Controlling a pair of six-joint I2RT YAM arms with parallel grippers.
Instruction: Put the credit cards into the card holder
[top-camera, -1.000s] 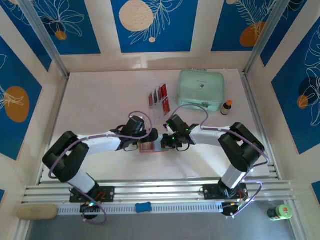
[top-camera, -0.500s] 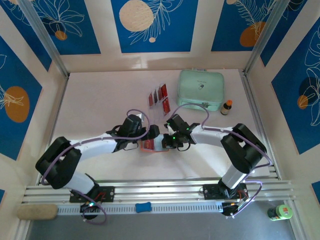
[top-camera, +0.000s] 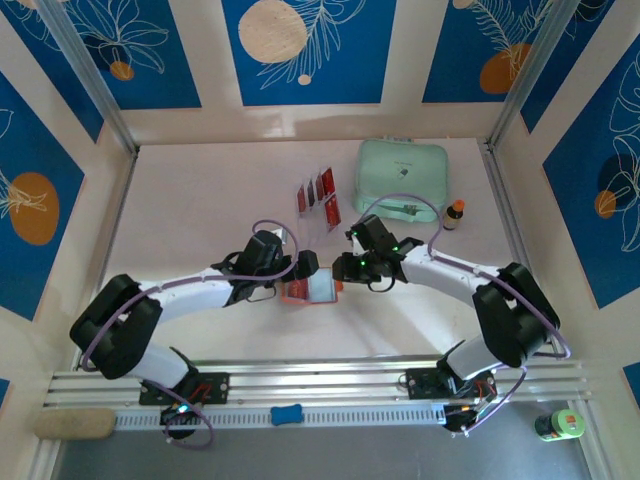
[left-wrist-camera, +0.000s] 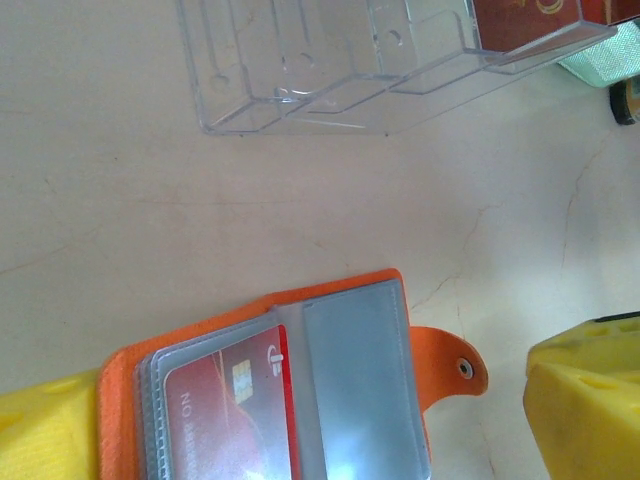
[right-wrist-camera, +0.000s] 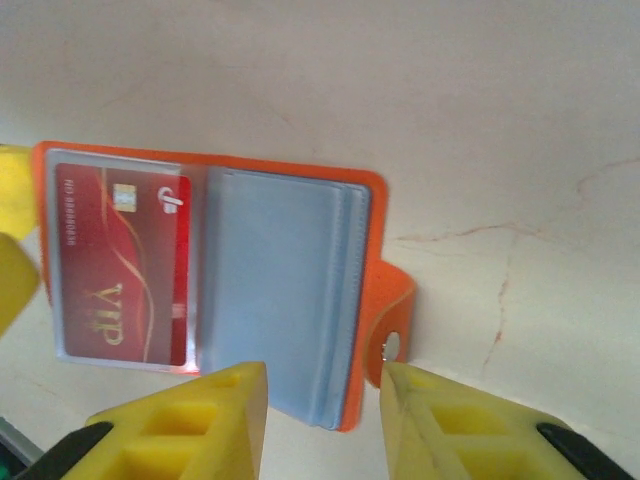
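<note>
The card holder (top-camera: 312, 290) lies open and flat on the table, orange outside with grey sleeves. A red credit card (right-wrist-camera: 118, 265) sits in its left sleeve (left-wrist-camera: 225, 420). My left gripper (left-wrist-camera: 310, 400) is open wide and straddles the card holder (left-wrist-camera: 340, 380), its left finger (left-wrist-camera: 40, 430) against the orange edge. My right gripper (right-wrist-camera: 325, 390) is open, its jaws on either side of the holder's right edge (right-wrist-camera: 355, 300) by the snap tab (right-wrist-camera: 395, 310). In the top view the two grippers (top-camera: 303, 268) (top-camera: 345, 270) face each other over the holder. More red and black credit cards (top-camera: 318, 195) stand in a clear rack.
The clear plastic rack (left-wrist-camera: 330, 60) stands just beyond the holder. A mint-green case (top-camera: 402, 178) sits at the back right with a small brown bottle (top-camera: 455, 213) beside it. Metal rails (top-camera: 320, 385) run along the near edge.
My right gripper has gone from shut to open and drawn back to the right of the holder. The left arm has risen a little and is still moving slowly.
</note>
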